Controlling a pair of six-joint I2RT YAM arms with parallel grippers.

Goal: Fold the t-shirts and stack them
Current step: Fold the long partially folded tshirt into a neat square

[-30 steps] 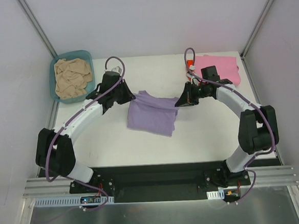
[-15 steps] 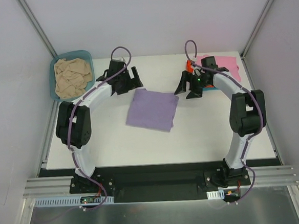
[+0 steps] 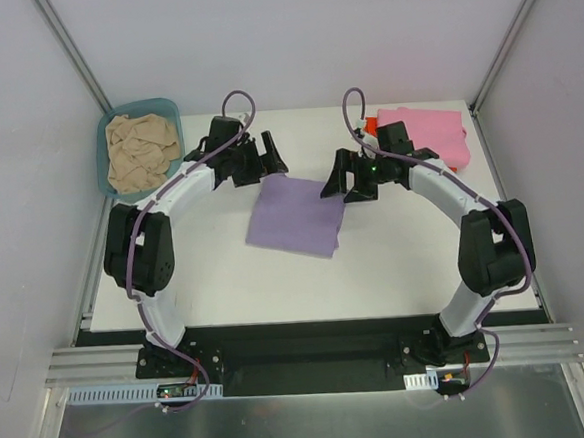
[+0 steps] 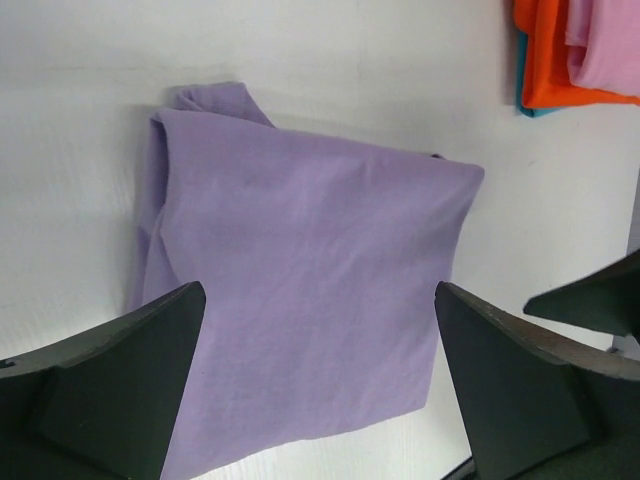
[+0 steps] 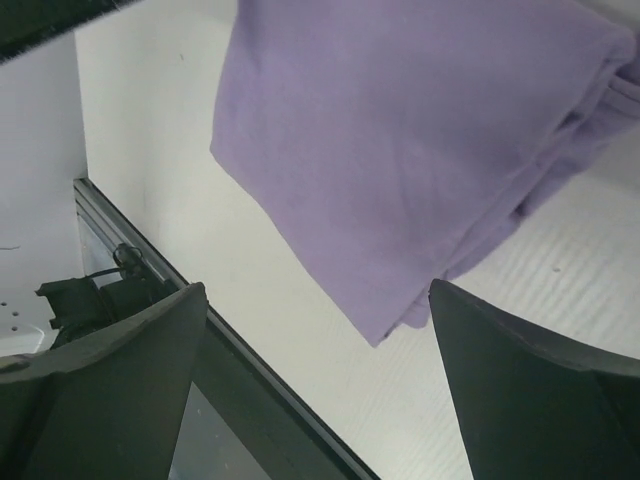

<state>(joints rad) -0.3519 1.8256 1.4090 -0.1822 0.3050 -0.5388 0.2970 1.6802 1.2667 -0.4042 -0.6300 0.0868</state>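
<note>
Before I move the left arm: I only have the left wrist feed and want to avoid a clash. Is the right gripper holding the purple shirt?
Observer: No. The right gripper is open above the lavender shirt and grips nothing.
Operator: Any shirts left to fold?
Observer: A crumpled beige shirt lies in the teal basin at the far left corner of the table.
Operator: Where does the stack sit?
Observer: At the far right corner, with the pink shirt on top.

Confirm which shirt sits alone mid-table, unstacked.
The lavender-purple t-shirt, folded flat in the middle. The pink t-shirt tops the far-right stack; the beige t-shirt is crumpled in the teal basin.
</note>
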